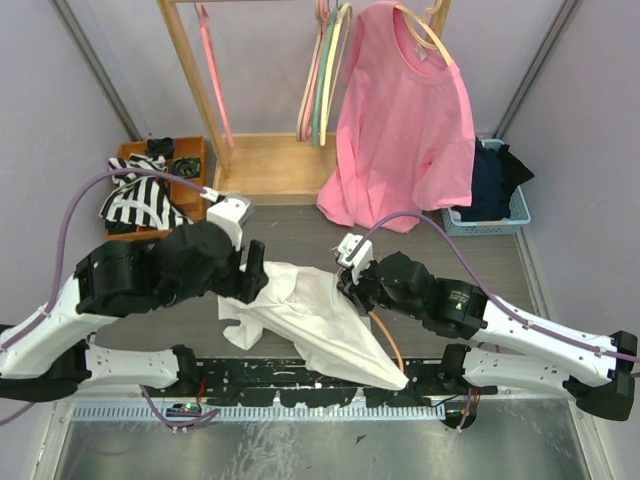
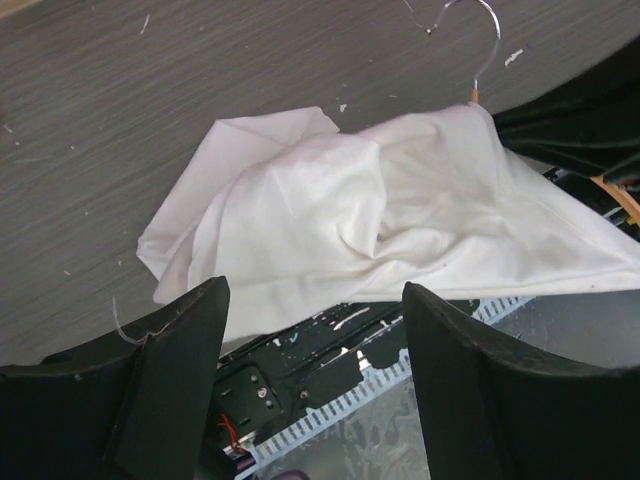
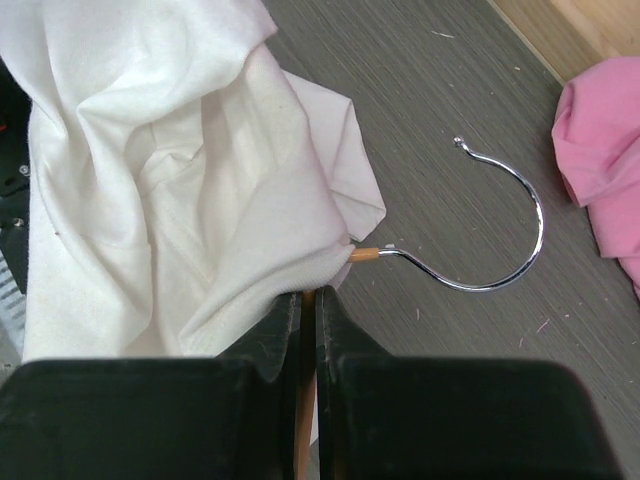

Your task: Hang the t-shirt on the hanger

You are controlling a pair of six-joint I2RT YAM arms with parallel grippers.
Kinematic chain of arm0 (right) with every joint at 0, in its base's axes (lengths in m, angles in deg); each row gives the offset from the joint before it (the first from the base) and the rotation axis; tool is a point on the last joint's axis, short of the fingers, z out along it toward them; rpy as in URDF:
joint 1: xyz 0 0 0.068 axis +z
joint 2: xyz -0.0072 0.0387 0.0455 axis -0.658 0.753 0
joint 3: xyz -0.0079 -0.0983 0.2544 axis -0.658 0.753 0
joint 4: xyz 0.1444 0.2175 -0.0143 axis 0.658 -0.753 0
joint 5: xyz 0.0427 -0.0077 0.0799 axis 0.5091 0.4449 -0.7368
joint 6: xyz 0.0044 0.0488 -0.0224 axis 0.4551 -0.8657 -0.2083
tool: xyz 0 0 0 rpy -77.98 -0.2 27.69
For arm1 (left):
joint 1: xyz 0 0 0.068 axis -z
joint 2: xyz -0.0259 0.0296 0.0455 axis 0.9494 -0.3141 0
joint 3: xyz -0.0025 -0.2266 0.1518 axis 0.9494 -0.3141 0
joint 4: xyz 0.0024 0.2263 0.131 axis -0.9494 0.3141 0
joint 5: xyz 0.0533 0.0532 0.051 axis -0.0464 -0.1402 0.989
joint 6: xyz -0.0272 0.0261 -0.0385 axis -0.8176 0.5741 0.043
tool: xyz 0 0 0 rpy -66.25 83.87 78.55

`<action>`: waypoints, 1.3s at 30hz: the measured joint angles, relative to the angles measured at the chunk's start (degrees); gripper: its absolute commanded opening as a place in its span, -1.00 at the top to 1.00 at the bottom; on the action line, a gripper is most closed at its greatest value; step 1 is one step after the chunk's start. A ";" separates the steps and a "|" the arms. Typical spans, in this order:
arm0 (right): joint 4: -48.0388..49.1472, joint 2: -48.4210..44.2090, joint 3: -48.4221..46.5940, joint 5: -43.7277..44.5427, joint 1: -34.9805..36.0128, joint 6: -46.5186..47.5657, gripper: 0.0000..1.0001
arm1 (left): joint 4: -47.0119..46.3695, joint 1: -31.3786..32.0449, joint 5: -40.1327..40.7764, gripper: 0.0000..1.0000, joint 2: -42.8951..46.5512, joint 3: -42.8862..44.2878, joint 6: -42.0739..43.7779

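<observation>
The white t-shirt [image 1: 305,310] lies crumpled between my two arms, draped over the orange hanger [image 1: 386,337]. Its collar is bunched at the hanger's neck [image 3: 365,254], and the silver hook [image 3: 510,270] sticks out bare onto the table. My right gripper [image 3: 308,300] is shut on the hanger's thin orange arm just below the neck, with shirt fabric [image 3: 170,190] against its left finger. My left gripper [image 2: 315,290] stands open just short of the shirt's [image 2: 350,220] near edge, holding nothing. The hook [image 2: 480,45] also shows at the top of the left wrist view.
A pink t-shirt [image 1: 405,120] hangs on a cream hanger from the wooden rack [image 1: 195,90] at the back, beside green and pink hangers [image 1: 320,90]. A blue basket [image 1: 520,205] of dark clothes stands right, a striped cloth [image 1: 140,200] left. Black-taped rails [image 1: 300,375] line the near edge.
</observation>
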State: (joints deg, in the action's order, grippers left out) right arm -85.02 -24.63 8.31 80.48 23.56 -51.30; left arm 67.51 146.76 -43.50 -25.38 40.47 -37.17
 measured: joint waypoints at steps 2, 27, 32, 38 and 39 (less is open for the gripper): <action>0.00 -0.07 0.00 -0.15 0.00 1.18 0.98 | -1.99 -7.08 -6.10 -0.60 -0.72 -0.74 2.71; 4.92 0.74 -0.52 -4.42 0.00 13.14 0.98 | -19.47 -38.45 -64.00 -0.47 -10.91 -7.78 16.57; 5.49 1.11 -1.44 -4.96 0.02 14.21 0.98 | -19.63 -38.93 -65.11 -0.47 -10.93 -8.68 17.22; 7.02 1.29 -3.30 -5.29 0.00 15.41 0.98 | -19.69 -39.10 -65.68 -0.46 -10.95 -9.01 18.01; 7.45 1.44 -3.67 -5.35 0.02 15.61 0.98 | -19.71 -39.17 -65.90 -0.45 -10.99 -9.03 18.10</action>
State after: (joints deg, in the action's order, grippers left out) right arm -77.56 -23.19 4.64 75.13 23.58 -35.70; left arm 47.79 107.59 -109.40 -36.37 31.44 -19.07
